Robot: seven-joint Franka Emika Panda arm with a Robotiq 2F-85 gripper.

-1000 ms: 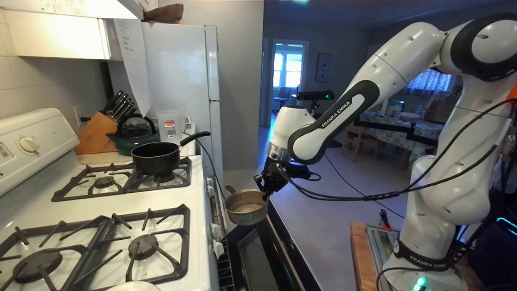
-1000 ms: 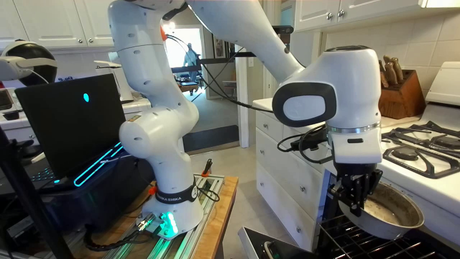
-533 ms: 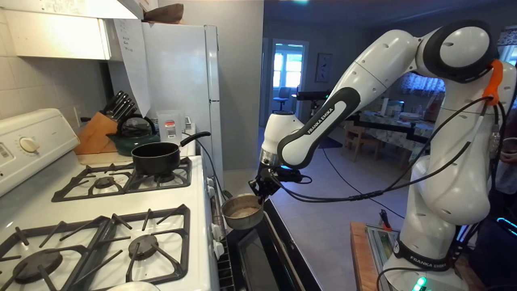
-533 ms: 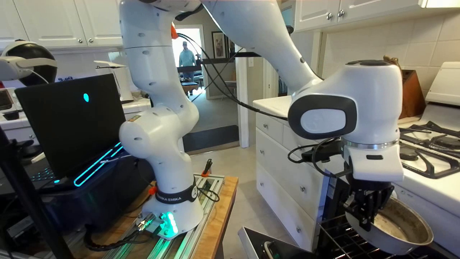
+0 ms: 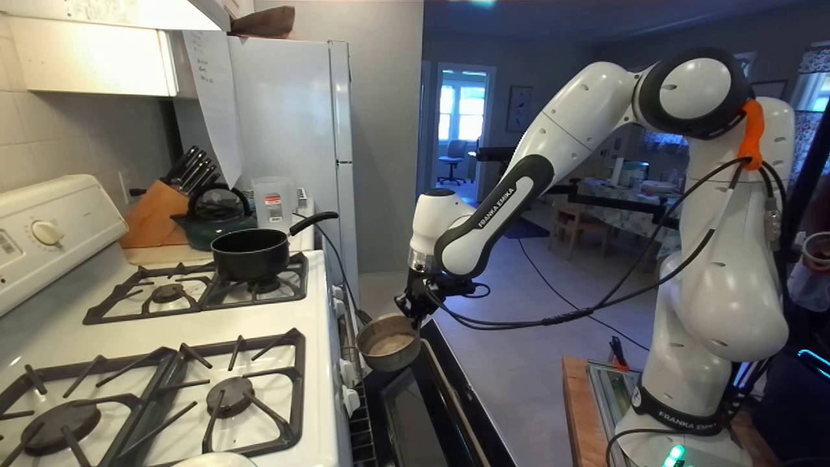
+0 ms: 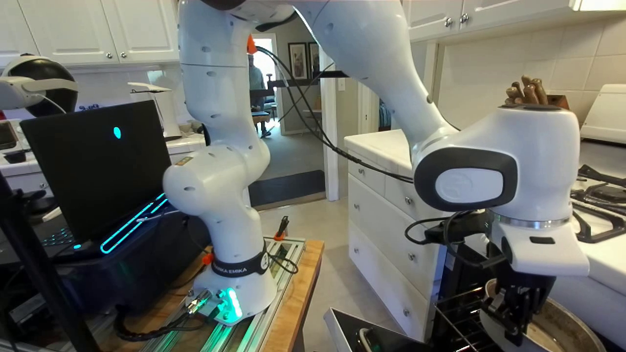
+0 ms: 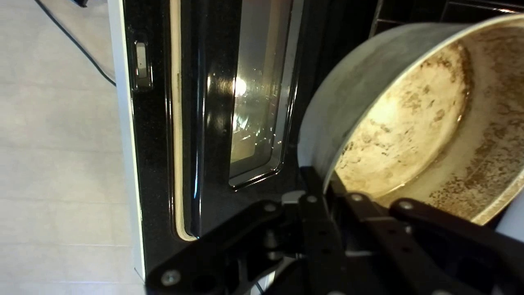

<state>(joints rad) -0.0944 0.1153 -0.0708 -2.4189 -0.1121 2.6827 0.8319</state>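
Note:
My gripper [image 7: 326, 180] is shut on the wall of a worn grey metal pot. In the wrist view one finger is outside the pot wall and the other inside it. The pot [image 7: 393, 135] has a brown-stained inside and tilts a little. In both exterior views the pot [image 5: 388, 344] hangs from the gripper [image 5: 415, 318] in front of the stove, over the lowered oven door [image 5: 412, 415]. Its short dark handle [image 5: 364, 316] is on the far side from the gripper. In an exterior view the pot [image 6: 562, 327] is partly cut off by the frame and partly hidden by the gripper [image 6: 516, 335].
The white stove top [image 5: 259, 324] with black grates is beside the pot, its knobs [image 5: 350, 399] along the front. A black saucepan [image 5: 249, 256] sits on a back grate, near a green kettle [image 5: 214, 227] and a knife block [image 5: 152, 214]. An oven rack [image 6: 457, 313] shows below.
The arm has carried the pot a little lower, and in an exterior view rightward and down towards the frame's corner. The gripper keeps its hold on the pot wall.

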